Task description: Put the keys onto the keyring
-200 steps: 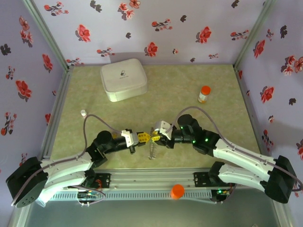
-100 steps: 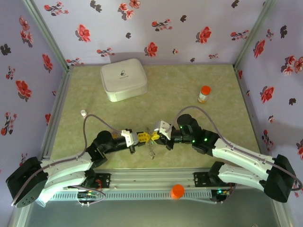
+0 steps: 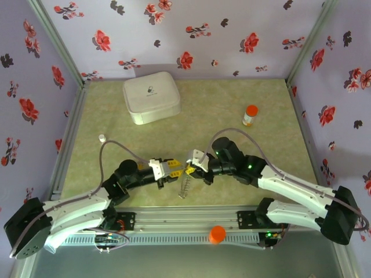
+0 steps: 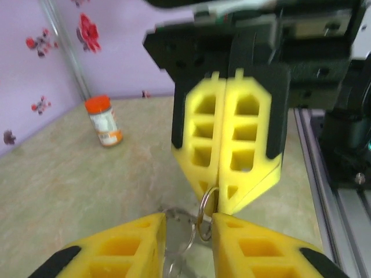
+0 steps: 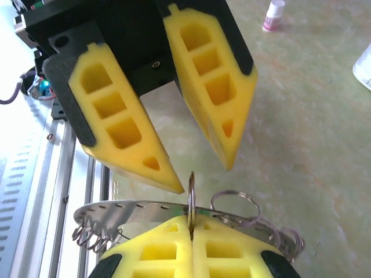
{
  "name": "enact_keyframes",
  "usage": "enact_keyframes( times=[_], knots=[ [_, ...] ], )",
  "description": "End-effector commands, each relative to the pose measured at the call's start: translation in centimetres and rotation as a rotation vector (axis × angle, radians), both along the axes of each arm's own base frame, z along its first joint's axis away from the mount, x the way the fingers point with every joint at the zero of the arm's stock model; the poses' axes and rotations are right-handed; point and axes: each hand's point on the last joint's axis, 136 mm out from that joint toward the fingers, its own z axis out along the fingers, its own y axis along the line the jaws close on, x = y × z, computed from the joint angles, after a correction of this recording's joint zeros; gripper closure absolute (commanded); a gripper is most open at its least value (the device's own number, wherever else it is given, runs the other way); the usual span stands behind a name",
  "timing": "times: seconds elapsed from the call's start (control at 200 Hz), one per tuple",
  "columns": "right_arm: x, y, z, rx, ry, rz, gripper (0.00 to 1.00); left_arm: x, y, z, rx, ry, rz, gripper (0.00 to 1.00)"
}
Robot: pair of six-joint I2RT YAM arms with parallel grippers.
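Observation:
The keyring (image 3: 184, 186), a flat grey ring with a row of holes and small split rings along its rim (image 5: 116, 209), hangs tilted below the two grippers near the table's front. My right gripper (image 5: 191, 227) is shut on one thin split ring (image 5: 191, 191) that stands upright on that rim. Facing it, my left gripper (image 4: 188, 231) is open, its yellow fingers (image 5: 208, 87) apart on either side of the split ring (image 4: 204, 214) and the metal behind it. In the top view the left gripper (image 3: 175, 168) and right gripper (image 3: 191, 169) almost meet. The keys are hidden.
A white rounded box (image 3: 152, 97) sits at the back left. An orange-capped bottle (image 3: 250, 115) stands at the back right. A small white vial (image 3: 102, 138) is at the left. An orange cap (image 3: 217, 234) lies by the front rail (image 3: 185, 223).
The right arm has shifted a little left and back with its split ring. The hanging keyring has swung from nearly vertical to tilted toward the lower left. The left gripper has barely moved.

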Motion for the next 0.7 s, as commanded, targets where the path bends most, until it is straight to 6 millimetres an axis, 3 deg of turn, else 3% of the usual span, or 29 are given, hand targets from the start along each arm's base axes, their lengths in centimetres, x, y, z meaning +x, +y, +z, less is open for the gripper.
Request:
enact_keyframes(
  times=[0.0, 0.225, 0.43, 0.48, 0.55, 0.695],
  knots=[
    [-0.2, 0.1, 1.1, -0.065, -0.036, 0.055, 1.0, 0.3, 0.0, -0.8, 0.117, 0.013, 0.007, 0.75],
    [-0.3, 0.5, -0.3, -0.209, -0.068, 0.097, 1.0, 0.3, -0.3, -0.3, 0.126, -0.002, -0.008, 0.8],
    [-0.1, 0.9, 0.1, -0.216, -0.086, 0.098, 1.0, 0.0, -0.7, 0.0, 0.138, -0.012, -0.04, 1.0],
    [0.1, 0.9, 0.4, -0.204, -0.085, 0.075, 1.0, -0.1, -0.7, 0.1, 0.135, -0.016, -0.045, 1.0],
    [0.6, 0.6, 0.8, -0.178, -0.075, 0.033, 0.82, -0.2, -0.6, 0.3, 0.122, -0.023, -0.046, 1.0],
    [1.0, -0.4, 1.2, -0.08, -0.005, -0.033, 0.73, -0.4, -0.3, 1.4, 0.011, -0.05, -0.035, 1.0]
  ],
)
